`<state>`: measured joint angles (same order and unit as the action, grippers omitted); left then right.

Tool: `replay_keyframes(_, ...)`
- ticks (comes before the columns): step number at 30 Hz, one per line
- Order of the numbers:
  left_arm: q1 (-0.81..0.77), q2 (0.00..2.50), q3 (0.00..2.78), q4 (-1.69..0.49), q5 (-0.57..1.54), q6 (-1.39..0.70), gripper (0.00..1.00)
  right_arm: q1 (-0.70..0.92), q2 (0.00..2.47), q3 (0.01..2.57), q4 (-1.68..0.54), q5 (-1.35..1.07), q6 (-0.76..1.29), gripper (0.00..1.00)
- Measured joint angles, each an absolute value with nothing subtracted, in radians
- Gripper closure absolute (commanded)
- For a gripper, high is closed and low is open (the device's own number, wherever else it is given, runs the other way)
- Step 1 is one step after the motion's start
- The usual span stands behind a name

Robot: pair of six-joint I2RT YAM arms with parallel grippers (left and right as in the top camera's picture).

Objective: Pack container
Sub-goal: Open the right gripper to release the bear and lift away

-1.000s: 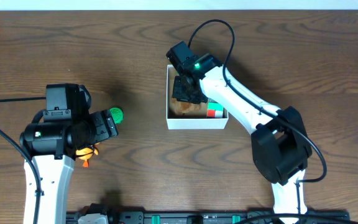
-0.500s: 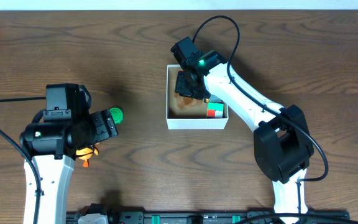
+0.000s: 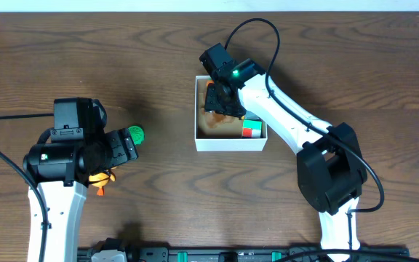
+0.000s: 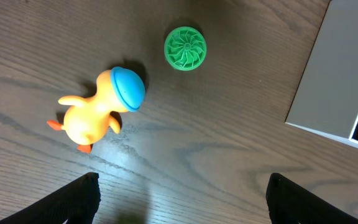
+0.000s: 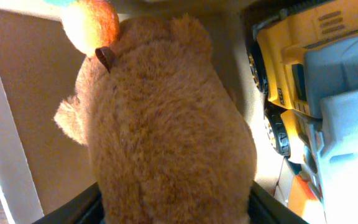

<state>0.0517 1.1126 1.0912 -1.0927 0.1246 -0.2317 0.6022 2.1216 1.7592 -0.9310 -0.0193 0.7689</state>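
Likely light, thin-walled and easily crushed, the container (image 3: 231, 144) at frame centre on the bench (image 3: 122, 58) seems best pinched at a wall's rim; the right gripper (image 3: 221, 100) has its jaws flanking the soft plush (image 5: 166, 130) inside, though I cannot tell if they clamp it, and the left gripper (image 4: 179, 202) has its jaws apart, empty.

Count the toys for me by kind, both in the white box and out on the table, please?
Brown plush animal: 1
Yellow toy truck: 1
Coloured cube: 1
Yellow duck: 1
Green ridged disc: 1
Total: 5, three in the container, two on the table. An orange ball beside the plush may be part of it, so uncounted.
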Motion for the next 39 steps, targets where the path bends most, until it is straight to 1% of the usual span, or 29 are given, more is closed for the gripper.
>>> replay_keyframes(1,0.052,1.113,1.091,-1.093,0.125,-0.232,0.14,0.602,2.122,1.759,-0.931,-0.019,0.768,0.42)
replay_keyframes(3,0.052,1.113,1.091,-1.092,0.125,-0.232,0.14,0.602,2.122,1.759,-0.935,-0.02,0.768,0.36)
replay_keyframes(4,0.052,1.113,1.091,-1.093,0.125,-0.232,0.14,0.602,2.122,1.759,-0.938,-0.019,0.77,0.35)
replay_keyframes(11,0.052,1.113,1.091,-1.093,0.125,-0.232,0.14,0.602,2.122,1.76,-0.951,-0.017,0.765,0.28)
replay_keyframes(24,0.052,1.113,1.091,-1.093,0.125,-0.232,0.14,0.602,2.122,1.788,-0.961,0.027,0.727,0.26)
replay_keyframes(26,0.052,1.113,1.091,-1.093,0.125,-0.232,0.14,0.602,2.122,1.814,-0.974,0.04,0.706,0.19)
replay_keyframes(27,0.052,1.113,1.091,-1.093,0.125,-0.232,0.14,0.602,2.122,1.828,-0.979,0.048,0.695,0.12)
replay_keyframes(28,0.052,1.113,1.091,-1.093,0.125,-0.232,0.06,0.6,2.12,1.85,-0.996,0.059,0.68,0.03)
replay_keyframes(29,0.052,1.113,1.091,-1.093,0.124,-0.227,0.02,0.597,2.119,1.879,-1.025,0.07,0.662,0.01)
replay_keyframes(30,0.052,1.113,1.091,-1.093,0.125,-0.228,0.02,0.592,2.115,1.906,-1.045,0.081,0.643,0.01)
replay_keyframes(35,0.052,1.113,1.091,-1.095,0.125,-0.231,0.02,0.509,2.028,2.038,-1.163,0.107,0.551,0.01)
replay_keyframes(39,0.056,1.113,1.091,-1.107,0.124,-0.231,0.02,0.338,1.876,2.07,-1.304,0.118,0.512,0.01)
